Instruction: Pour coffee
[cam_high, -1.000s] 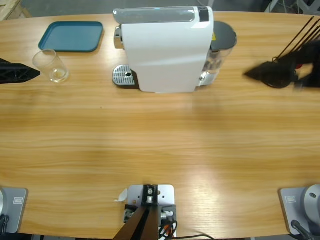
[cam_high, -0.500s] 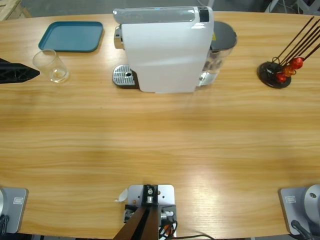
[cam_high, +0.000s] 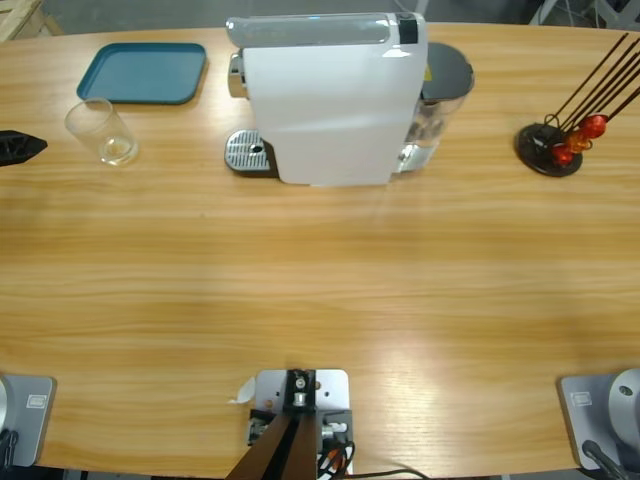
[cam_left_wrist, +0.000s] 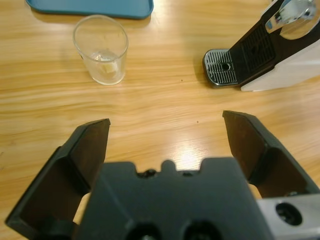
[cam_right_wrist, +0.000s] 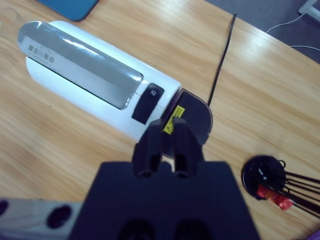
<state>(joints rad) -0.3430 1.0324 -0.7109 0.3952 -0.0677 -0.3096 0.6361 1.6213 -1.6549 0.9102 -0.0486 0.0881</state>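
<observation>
The left gripper (cam_left_wrist: 165, 130), jaws spread and holding nothing, points at a clear glass (cam_left_wrist: 101, 49) standing near a blue tray (cam_high: 142, 72), with nothing inside. The right gripper (cam_right_wrist: 168, 142), jaws pressed together, points toward the white coffee machine (cam_right_wrist: 95, 75).

Long wooden bench (cam_high: 320, 290) under glare; grey floor (cam_high: 130, 12) beyond far edge; pale wooden crate (cam_high: 18, 18) at corner.
</observation>
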